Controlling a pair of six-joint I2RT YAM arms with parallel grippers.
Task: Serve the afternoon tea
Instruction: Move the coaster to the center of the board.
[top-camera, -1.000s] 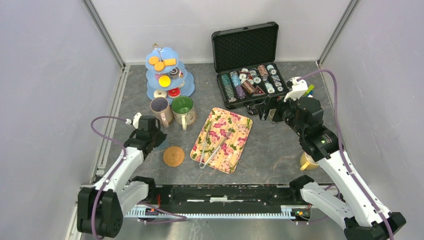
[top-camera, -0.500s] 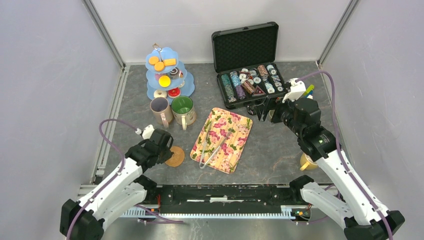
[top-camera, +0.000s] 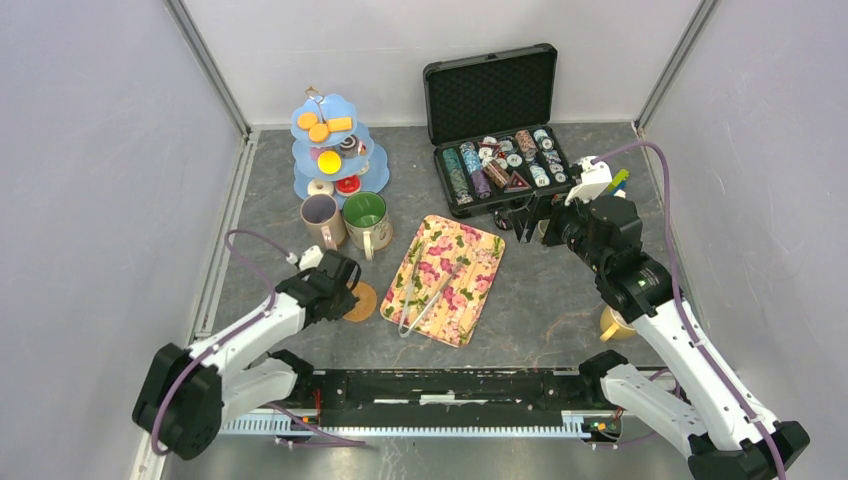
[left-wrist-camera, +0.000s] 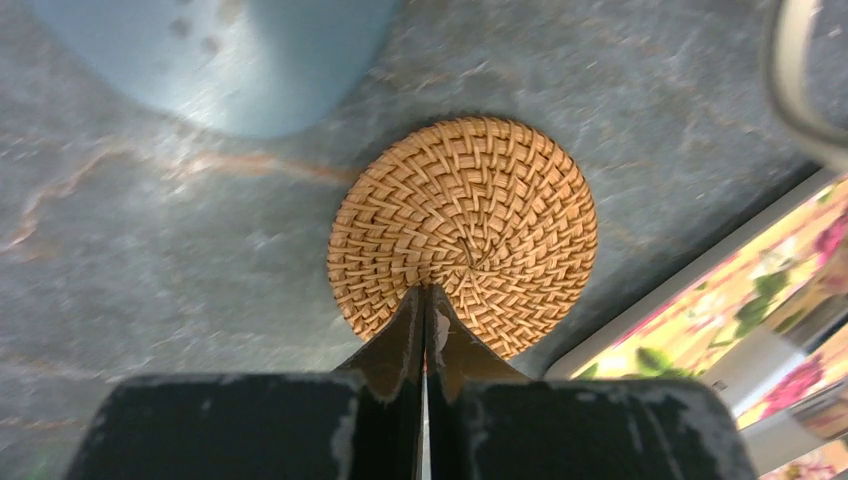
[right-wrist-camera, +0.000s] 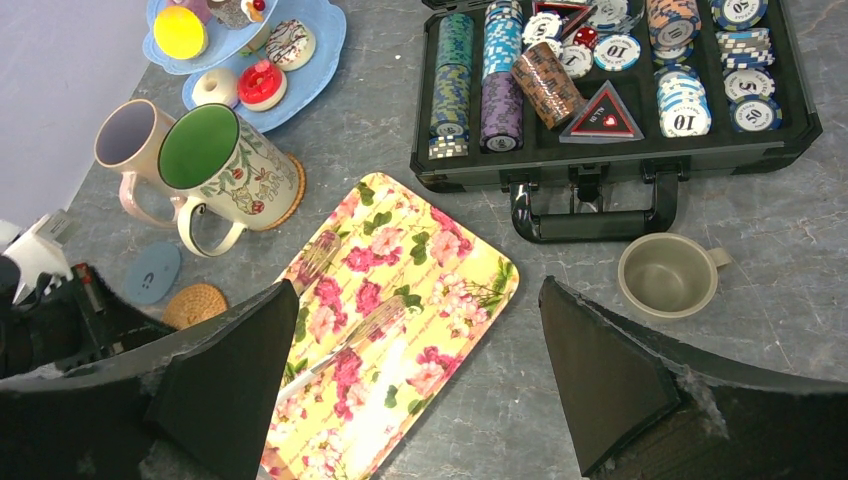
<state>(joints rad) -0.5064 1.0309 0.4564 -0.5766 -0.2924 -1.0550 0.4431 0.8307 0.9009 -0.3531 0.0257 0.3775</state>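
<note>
A round woven coaster (left-wrist-camera: 463, 232) (top-camera: 362, 301) lies flat on the grey table, left of the floral tray (top-camera: 470, 250). My left gripper (left-wrist-camera: 425, 292) (top-camera: 340, 285) is shut, its tips resting on the coaster's top near its middle. A lilac mug (top-camera: 320, 218) and a green-lined mug (top-camera: 365, 215) stand behind it; the green-lined one sits on a second woven coaster (right-wrist-camera: 293, 192). The blue tiered stand (top-camera: 372, 176) carries donuts, cakes and biscuits. My right gripper (right-wrist-camera: 415, 285) (top-camera: 532, 222) hangs open above the tray's right end, holding nothing.
Metal tongs (top-camera: 425, 290) lie on the tray. An open black case of poker chips (top-camera: 500, 165) stands at the back right, a small grey cup (right-wrist-camera: 668, 275) before its handle. A yellow mug (top-camera: 612, 325) sits near my right arm. A blue disc (right-wrist-camera: 152, 272) lies by the coaster.
My left arm swung right onto the woven coaster and its jaws closed fully. The coaster slid a little right and back toward the tray. The right arm barely moved.
</note>
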